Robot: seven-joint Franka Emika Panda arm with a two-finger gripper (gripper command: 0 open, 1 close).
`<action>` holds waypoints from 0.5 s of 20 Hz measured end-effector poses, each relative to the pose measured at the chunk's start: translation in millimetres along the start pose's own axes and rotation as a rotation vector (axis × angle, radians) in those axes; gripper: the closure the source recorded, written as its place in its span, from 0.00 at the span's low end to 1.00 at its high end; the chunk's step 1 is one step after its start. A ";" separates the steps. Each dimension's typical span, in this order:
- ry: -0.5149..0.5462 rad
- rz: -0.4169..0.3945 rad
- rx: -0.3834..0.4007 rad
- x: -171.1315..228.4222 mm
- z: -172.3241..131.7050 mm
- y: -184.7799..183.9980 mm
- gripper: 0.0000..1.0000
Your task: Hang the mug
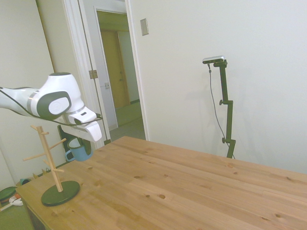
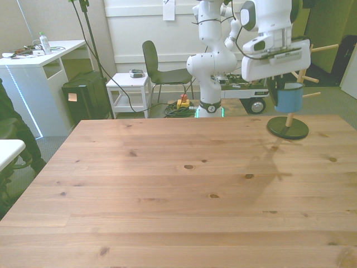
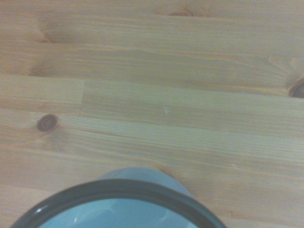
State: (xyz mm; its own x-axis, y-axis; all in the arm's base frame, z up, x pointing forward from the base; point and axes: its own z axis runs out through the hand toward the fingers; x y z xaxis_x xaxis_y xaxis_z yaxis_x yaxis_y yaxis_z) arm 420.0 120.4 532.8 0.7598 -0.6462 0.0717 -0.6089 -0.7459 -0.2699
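The light-blue mug (image 1: 80, 151) hangs in the air beneath my gripper (image 1: 76, 142), which is shut on its rim. It is upright, a little above the table, just behind the wooden mug rack (image 1: 53, 165). Its small loop handle points toward the rack's pegs. In the front view the mug (image 2: 289, 100) is at the far right, under the gripper (image 2: 286, 85) and over the rack's dark round base (image 2: 287, 129). The wrist view shows the mug's dark rim and light-blue inside (image 3: 124, 209) over bare planks.
The rack stands near the table's corner (image 1: 29, 191). Its pegs (image 2: 323, 48) stick out past the gripper. A person's dark sleeve (image 2: 8, 139) shows at the front view's left edge. A chair (image 2: 159, 67) and a white desk (image 2: 39, 61) stand behind the table.
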 end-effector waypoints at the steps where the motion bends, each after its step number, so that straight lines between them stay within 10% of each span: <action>1: 0.003 -0.003 0.008 -4.9 -10.1 1.2 1.00; 10: 0.034 -0.024 0.061 -37.4 -76.2 15.6 1.00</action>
State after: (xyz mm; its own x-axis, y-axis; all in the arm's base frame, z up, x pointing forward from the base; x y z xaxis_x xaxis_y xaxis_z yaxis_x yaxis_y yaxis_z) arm 364.7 120.7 599.0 0.7653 -0.6339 0.1115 -0.5746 -0.7510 -0.3253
